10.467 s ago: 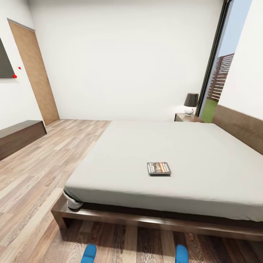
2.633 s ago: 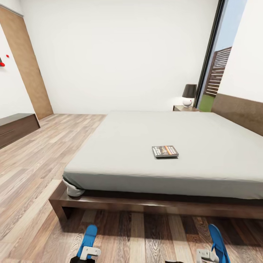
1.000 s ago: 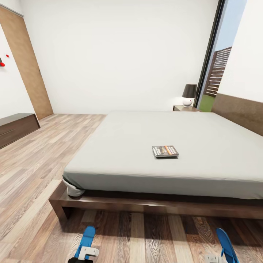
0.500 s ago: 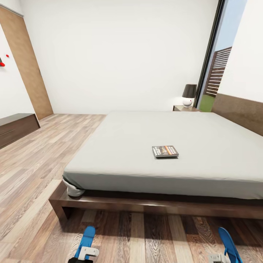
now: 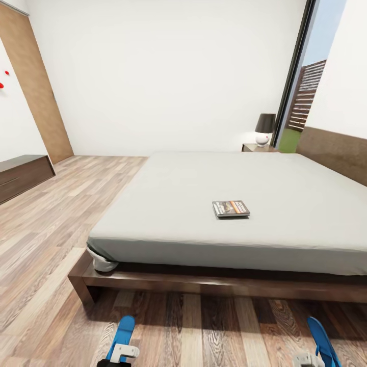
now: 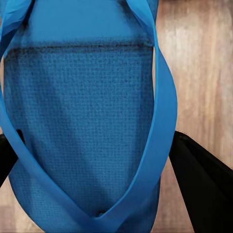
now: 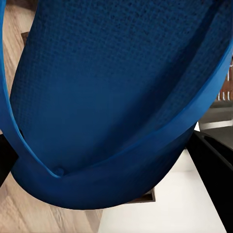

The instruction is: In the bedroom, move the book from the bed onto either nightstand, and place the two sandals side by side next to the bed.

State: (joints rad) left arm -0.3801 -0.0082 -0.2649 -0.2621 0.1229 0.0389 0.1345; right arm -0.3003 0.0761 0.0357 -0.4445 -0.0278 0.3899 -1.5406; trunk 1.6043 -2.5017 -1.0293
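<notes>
Head view: bed (image 5: 244, 199) with pale mattress on dark frame fills the middle of the room; book (image 5: 231, 208) lies flat on the mattress, toward the foot end, well apart from both arms. Nightstand (image 5: 257, 148) stands at the far head corner of the bed, lamp (image 5: 264, 129) on top. Long low cabinet (image 5: 23, 176) against the left wall, wooden door (image 5: 35, 86) beyond it. At the bottom edge, left end effector (image 5: 121, 352) sits at the toe end of the left sandal (image 5: 123, 332), whose heel points toward the bed frame above the plank floor (image 5: 46, 244). Right end effector (image 5: 307, 360) is at the lower end of the right sandal (image 5: 322, 342), which is tilted. Left wrist view: blue sole and straps of the sandal (image 6: 82, 126) lie between the dark fingers (image 6: 201, 184), clamped on it. Right wrist view: sandal (image 7: 116, 102) is likewise clasped between dark fingers (image 7: 213, 165), sole tilted, wall and floor behind it. The two sandals are well apart, one at each side.
</notes>
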